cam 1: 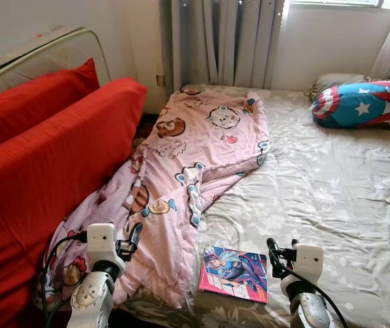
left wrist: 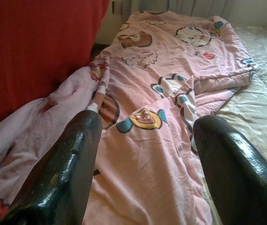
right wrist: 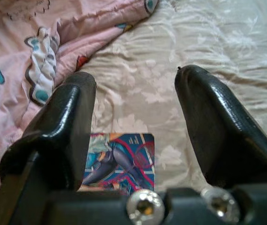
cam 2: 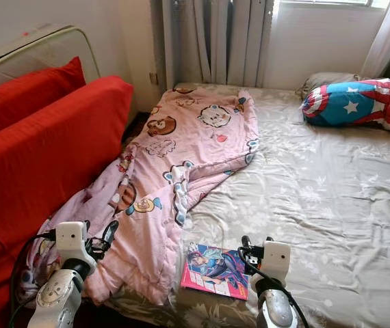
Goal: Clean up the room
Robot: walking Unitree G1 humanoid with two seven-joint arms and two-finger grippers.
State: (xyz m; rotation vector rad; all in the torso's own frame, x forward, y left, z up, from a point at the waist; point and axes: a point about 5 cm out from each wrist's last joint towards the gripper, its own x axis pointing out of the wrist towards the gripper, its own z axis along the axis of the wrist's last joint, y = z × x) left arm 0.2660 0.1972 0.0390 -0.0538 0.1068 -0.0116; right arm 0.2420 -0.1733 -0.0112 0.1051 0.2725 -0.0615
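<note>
A pink cartoon blanket [cam 1: 181, 171] is lying rumpled along the bed [cam 1: 332, 198], its edge spilling off beside the red sofa [cam 1: 37, 164]. Just right of the blanket, a comic book [cam 1: 235, 272] is resting on the bed. The left gripper [left wrist: 145, 140] is hovering over the blanket, jaws wide apart and empty; the right gripper [right wrist: 136, 117] is hovering above the book, likewise spread and empty.
</note>
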